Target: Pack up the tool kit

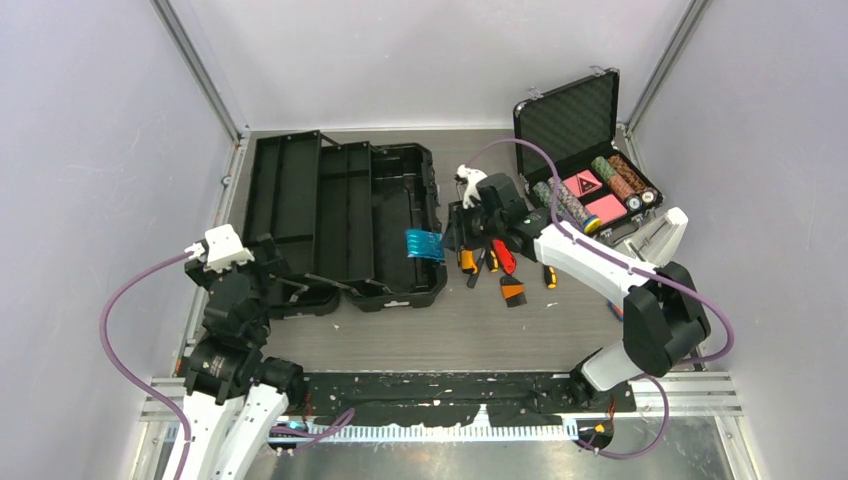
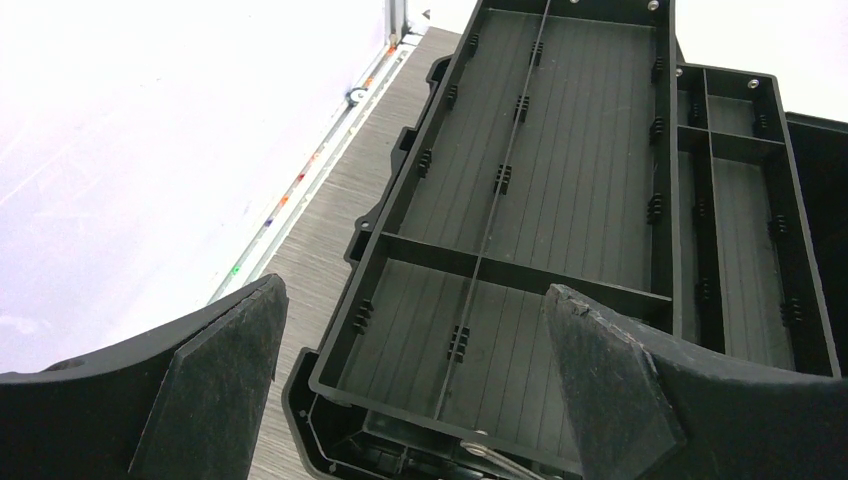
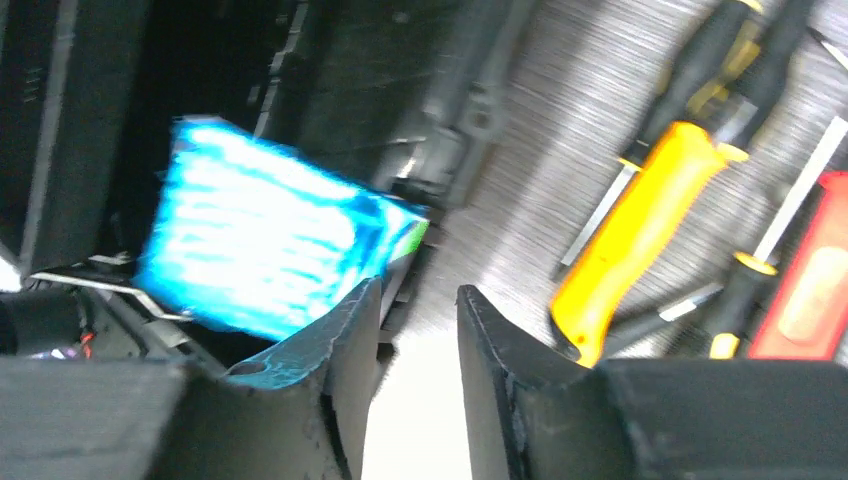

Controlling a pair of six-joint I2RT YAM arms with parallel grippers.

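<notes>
The black toolbox (image 1: 340, 190) lies open at the left centre of the table, its ribbed, divided lid tray (image 2: 560, 150) filling the left wrist view. A bright blue packet (image 1: 424, 245) rests at the box's right rim, blurred in the right wrist view (image 3: 260, 245). Yellow-and-black tools (image 1: 467, 260) and a red tool (image 1: 503, 256) lie on the table just right of the box. My right gripper (image 3: 420, 290) hangs between the packet and a yellow-handled tool (image 3: 640, 220), jaws a little apart with nothing between them. My left gripper (image 2: 415, 290) stands wide open over the tray's near end.
A smaller foam-lined case (image 1: 590, 190) with poker chips stands open at the back right. More small tools (image 1: 513, 292) lie on the wood surface in front of it. Walls close in on the left, right and back.
</notes>
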